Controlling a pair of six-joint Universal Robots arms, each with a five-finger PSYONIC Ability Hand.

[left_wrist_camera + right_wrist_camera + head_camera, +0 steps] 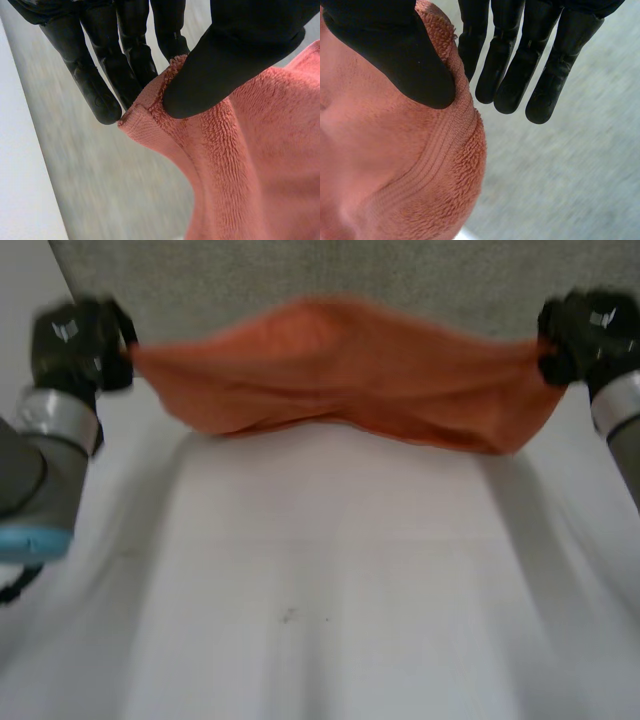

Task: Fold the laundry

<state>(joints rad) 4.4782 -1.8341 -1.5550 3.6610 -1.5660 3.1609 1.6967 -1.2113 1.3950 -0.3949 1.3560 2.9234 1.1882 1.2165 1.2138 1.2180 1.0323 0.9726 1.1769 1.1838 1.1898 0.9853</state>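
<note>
the towel (pixel 340 370) was a plain orange, reading salmon-pink up close in the wrist views, with a looped pile and a band of fine woven ribs (pixel 432 150) along its hem. the left hand (pixel 75 340) and the right hand (pixel 590 330) were both matte black. the left arm (pixel 40 470) was grey, with a silver wrist ring (pixel 55 420) and a light-blue cap (pixel 30 540). the table (pixel 320 590) was plain white, and the floor (pixel 300 270) beyond it a speckled grey
</note>
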